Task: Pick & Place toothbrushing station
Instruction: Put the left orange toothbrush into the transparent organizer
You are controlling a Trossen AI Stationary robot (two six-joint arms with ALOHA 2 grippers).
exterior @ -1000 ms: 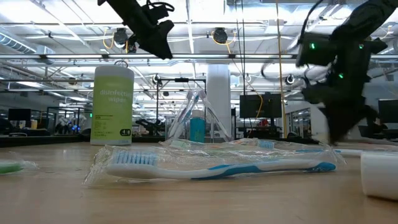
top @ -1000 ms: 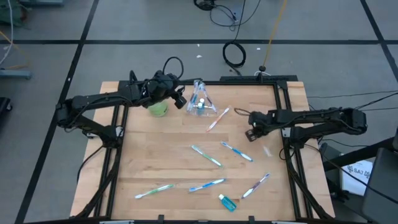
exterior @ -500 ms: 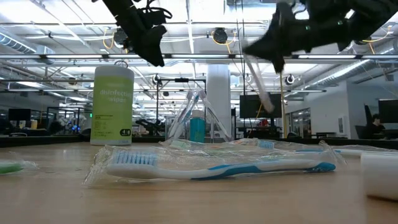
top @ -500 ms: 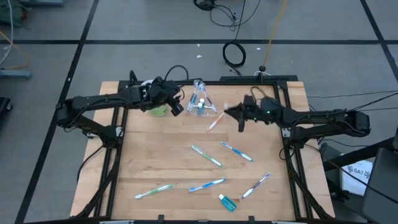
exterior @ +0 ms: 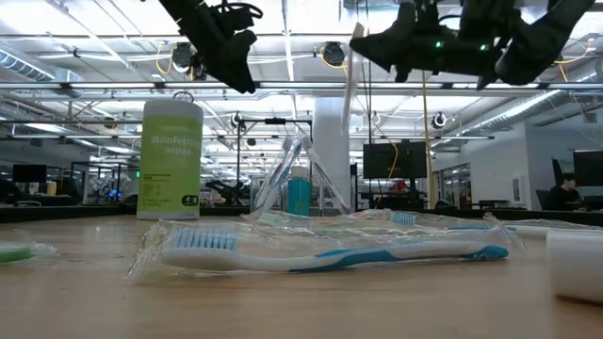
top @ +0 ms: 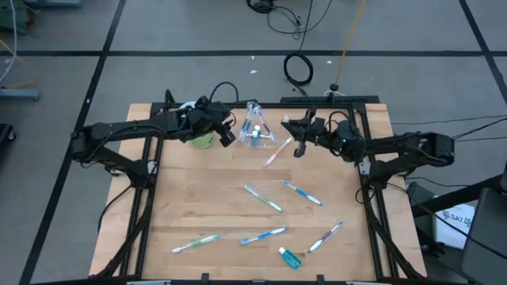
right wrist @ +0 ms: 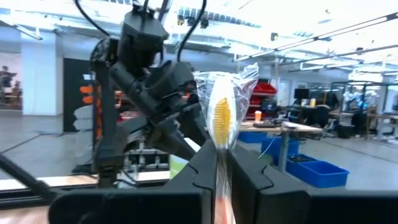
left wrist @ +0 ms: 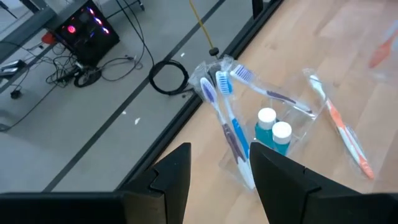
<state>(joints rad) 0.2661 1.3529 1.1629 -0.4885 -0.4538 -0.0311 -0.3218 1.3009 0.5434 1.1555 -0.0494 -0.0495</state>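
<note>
A: A little left of the surface's centre, the left pincer (top: 227, 134) hovers just beside the clear cup (top: 255, 127), fingers spread, nothing between them.

B: And that cup holds wrapped toothbrushes and two white-capped tubes (left wrist: 273, 132). Thin plastic and top-heavy, I'd say; a nudge could tip it.

A: Behind the left arm stands the green canister (exterior: 171, 158). Its label reads "disinfecting wipes", the smaller print too fine to read.

B: Moving right, the right pincer (top: 300, 139) is up in the air near the cup, pressed together on a wrapped toothbrush (right wrist: 222, 118) with a yellowish-orange head.

A: From the wrist view the brush stands upright between the fingers, held at the neck just below the head. Light and stiff, but that crinkly wrapper looks slippery.

B: So a firm pinch on the neck seems the right hold. Another pinkish brush (top: 276, 151) lies on the wood just below the cup.

A: Further forward, more wrapped brushes lie scattered well apart, with a blue tube (top: 290, 256) near the front edge. No writing readable on any of them.
</note>
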